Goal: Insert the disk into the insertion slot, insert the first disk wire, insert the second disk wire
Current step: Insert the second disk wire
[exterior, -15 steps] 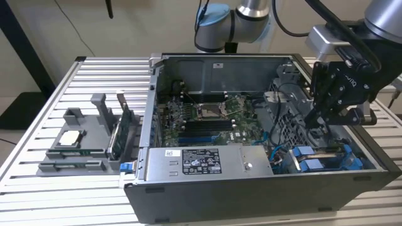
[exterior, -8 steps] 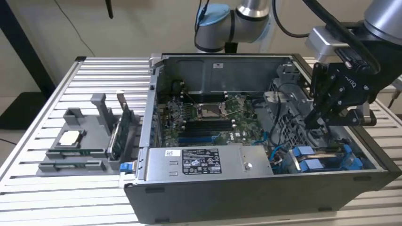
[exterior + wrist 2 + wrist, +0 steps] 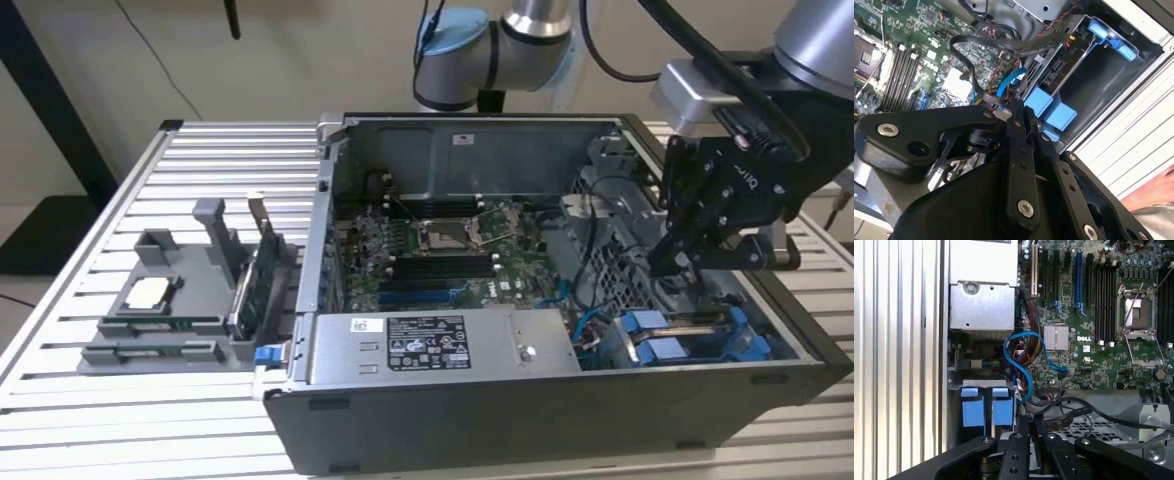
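My black gripper (image 3: 666,264) hangs inside the open computer case, just above the dark grey drive cage with the insertion slot (image 3: 694,335) and its blue plastic fittings (image 3: 983,406). In the second wrist view the fingers (image 3: 1015,125) are pressed together on the end of a looping black wire (image 3: 970,70), close to the blue tabs (image 3: 1043,103). A dark disk (image 3: 1055,67) appears to sit in one bay of the cage, its connector end facing the gripper; the bay (image 3: 1099,82) beside it is hollow. A light blue wire (image 3: 1021,362) curls near the cage.
The green motherboard (image 3: 441,250) lies on the case floor, with a silver power supply box (image 3: 427,345) along the front wall. On the slatted table, at the exterior view's left, a grey fixture (image 3: 174,300) holds loose parts. Case walls hem in the gripper.
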